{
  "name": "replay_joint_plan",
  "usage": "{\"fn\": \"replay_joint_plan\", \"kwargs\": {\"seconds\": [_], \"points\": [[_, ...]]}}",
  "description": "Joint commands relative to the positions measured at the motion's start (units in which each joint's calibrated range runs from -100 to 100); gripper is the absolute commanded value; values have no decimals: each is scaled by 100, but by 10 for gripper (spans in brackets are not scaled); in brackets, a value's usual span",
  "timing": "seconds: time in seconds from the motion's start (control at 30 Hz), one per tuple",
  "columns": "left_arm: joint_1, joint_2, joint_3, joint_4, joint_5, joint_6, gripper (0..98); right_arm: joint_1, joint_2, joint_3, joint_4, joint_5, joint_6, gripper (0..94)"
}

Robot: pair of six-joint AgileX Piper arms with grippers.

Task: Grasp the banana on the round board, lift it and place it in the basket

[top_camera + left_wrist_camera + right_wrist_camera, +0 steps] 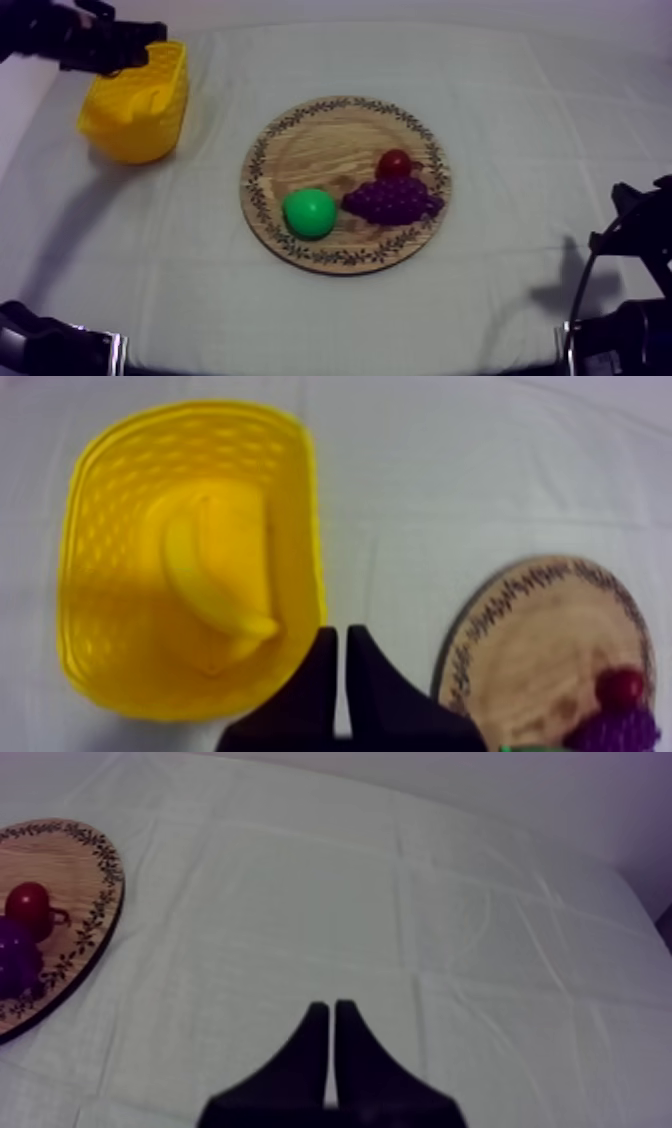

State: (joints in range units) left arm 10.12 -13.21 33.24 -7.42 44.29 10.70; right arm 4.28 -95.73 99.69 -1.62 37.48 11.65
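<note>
Two grippers, both pinched together on nothing: left gripper (340, 634) at the yellow basket (90, 646) rim, right gripper (331, 1007) over bare cloth (420, 902). The banana (215, 571) lies inside the basket, off the wooden board (310, 140).

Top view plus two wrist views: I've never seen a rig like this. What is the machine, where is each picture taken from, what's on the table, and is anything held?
This is a robot with two arms, one at each side of a cloth-covered table. One picture comes from a camera above the table; the other two from cameras riding on each arm, looking past its black two-fingered hand. The left hand hangs over the yellow basket, shut, holding nothing; the banana lies inside the basket. The right hand, also shut and empty, is over bare cloth, apart from the wooden board. On the board lie a green pear, a bunch of grapes and a small red fruit.
</note>
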Motion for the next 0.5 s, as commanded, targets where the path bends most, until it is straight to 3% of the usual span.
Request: {"fn": "replay_joint_plan", "kwargs": {"seconds": [0.0,0.2,0.47], "points": [[-38,-1902,1727,196,-870,-458,27,1,-2,-3,3,2,0,3],[-439,-4039,3416,550,-1290,-829,6,1,-2,-3,3,2,0,3],[-1104,-6675,4877,640,-817,-1065,2,1,-2,-3,3,2,0,3]]}}
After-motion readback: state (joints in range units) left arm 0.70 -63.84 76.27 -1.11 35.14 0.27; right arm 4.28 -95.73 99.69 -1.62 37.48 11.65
